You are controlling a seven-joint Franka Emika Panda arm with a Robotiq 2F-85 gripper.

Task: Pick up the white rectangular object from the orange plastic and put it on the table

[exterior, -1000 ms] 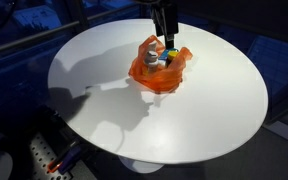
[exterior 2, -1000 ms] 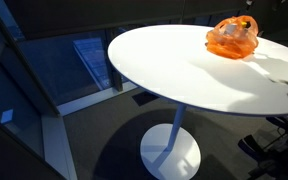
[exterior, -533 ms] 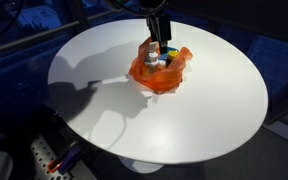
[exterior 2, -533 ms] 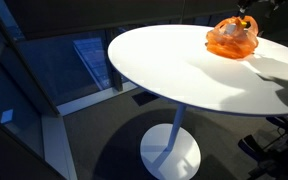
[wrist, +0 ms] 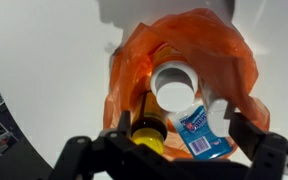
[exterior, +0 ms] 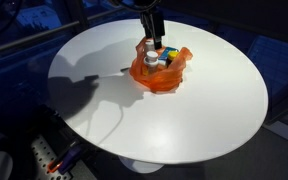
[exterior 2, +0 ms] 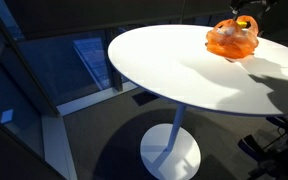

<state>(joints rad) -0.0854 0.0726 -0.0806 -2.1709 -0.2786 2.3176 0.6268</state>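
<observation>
Table [exterior: 104,110]; white object [wrist: 174,85] clear in wrist and first exterior views.

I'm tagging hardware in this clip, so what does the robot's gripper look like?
The gripper is matte black throughout, with two angular, jointed fingers built from linked segments. In an exterior view the arm above it looks equally dark. No labels or markings are discernible.

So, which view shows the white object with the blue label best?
The wrist view: the white object lies close up in the orange plastic, label visible. Both exterior views show the plastic small, the object clear in the first, barely discernible in the second.
</observation>
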